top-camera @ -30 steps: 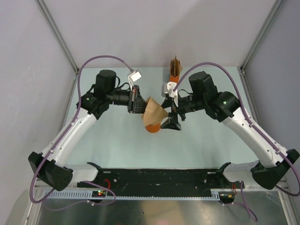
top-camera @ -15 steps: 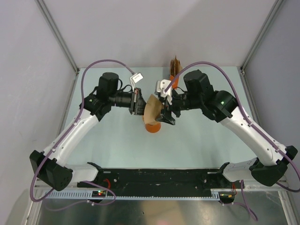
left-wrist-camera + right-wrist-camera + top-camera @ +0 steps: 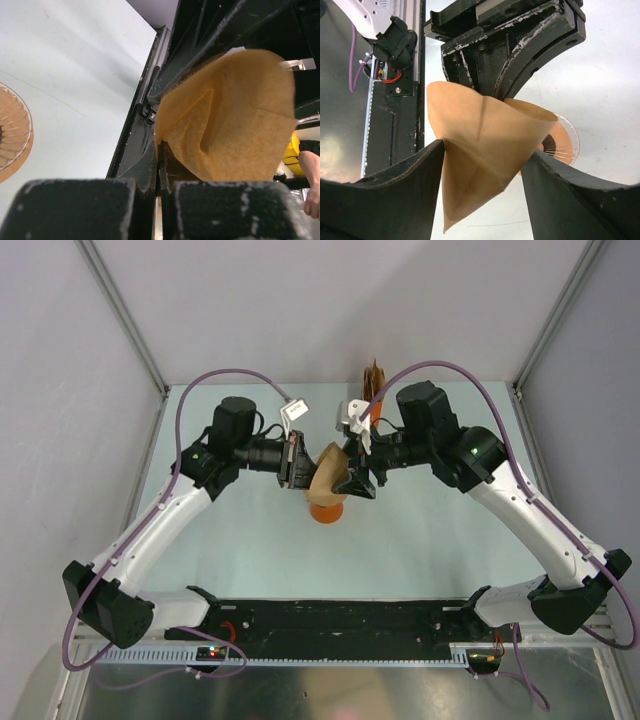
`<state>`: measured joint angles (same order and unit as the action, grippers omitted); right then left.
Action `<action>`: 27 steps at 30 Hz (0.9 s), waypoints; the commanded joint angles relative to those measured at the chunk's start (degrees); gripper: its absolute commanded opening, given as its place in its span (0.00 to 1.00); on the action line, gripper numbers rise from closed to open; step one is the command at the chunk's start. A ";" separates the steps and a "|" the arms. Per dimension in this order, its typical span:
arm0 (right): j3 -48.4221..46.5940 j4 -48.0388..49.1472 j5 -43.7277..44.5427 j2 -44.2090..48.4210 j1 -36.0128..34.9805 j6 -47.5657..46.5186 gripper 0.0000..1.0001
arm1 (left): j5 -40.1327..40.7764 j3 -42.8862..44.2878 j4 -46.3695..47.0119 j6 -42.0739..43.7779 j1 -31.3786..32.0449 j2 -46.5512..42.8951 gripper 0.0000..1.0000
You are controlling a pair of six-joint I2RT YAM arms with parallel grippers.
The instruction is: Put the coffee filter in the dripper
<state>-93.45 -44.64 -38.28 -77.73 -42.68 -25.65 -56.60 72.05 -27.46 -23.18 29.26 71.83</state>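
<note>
Left gripper [image 3: 159, 156] pinches the filter [image 3: 230, 120] by its edge; right gripper [image 3: 485, 150] stands open astride the cone, over the dripper [image 3: 561, 143]. Papers [image 3: 375, 375] fill the far box [image 3: 371, 395].

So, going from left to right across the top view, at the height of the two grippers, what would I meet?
left arm → left gripper → coffee filter → right gripper → right arm
</note>
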 commanded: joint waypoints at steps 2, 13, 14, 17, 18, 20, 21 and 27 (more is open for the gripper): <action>-1.45 1.38 -5.06 0.19 1.31 2.73 0.72 | -1.10 1.06 1.56 2.73 0.32 -2.09 0.00; 1.07 3.73 -9.85 0.56 3.18 6.00 0.50 | 0.66 1.34 1.54 3.67 0.93 -2.18 0.00; 0.90 3.80 -10.13 0.21 2.97 6.37 0.46 | 0.77 1.43 1.54 3.62 1.04 -2.07 0.00; 0.70 4.15 -9.85 -0.13 2.40 7.24 0.39 | 0.98 1.84 1.54 3.77 1.29 -1.72 0.00; 0.80 4.27 -9.69 -0.04 2.37 7.53 0.37 | 1.11 1.85 1.58 3.90 1.31 -1.66 0.00; 1.23 4.42 -9.04 0.19 2.30 8.02 0.32 | 1.17 2.06 1.59 4.12 1.33 -1.60 0.00; 1.46 4.41 -8.67 0.34 2.32 8.13 0.30 | 1.20 2.31 1.61 4.20 1.37 -1.60 0.00; 3.02 4.70 -6.82 1.41 2.28 8.30 0.08 | 1.60 3.02 1.52 5.15 1.95 -2.02 0.00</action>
<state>-91.39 -41.63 -46.13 -77.82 -40.16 -18.22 -55.35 72.12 -27.51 -20.27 30.50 71.20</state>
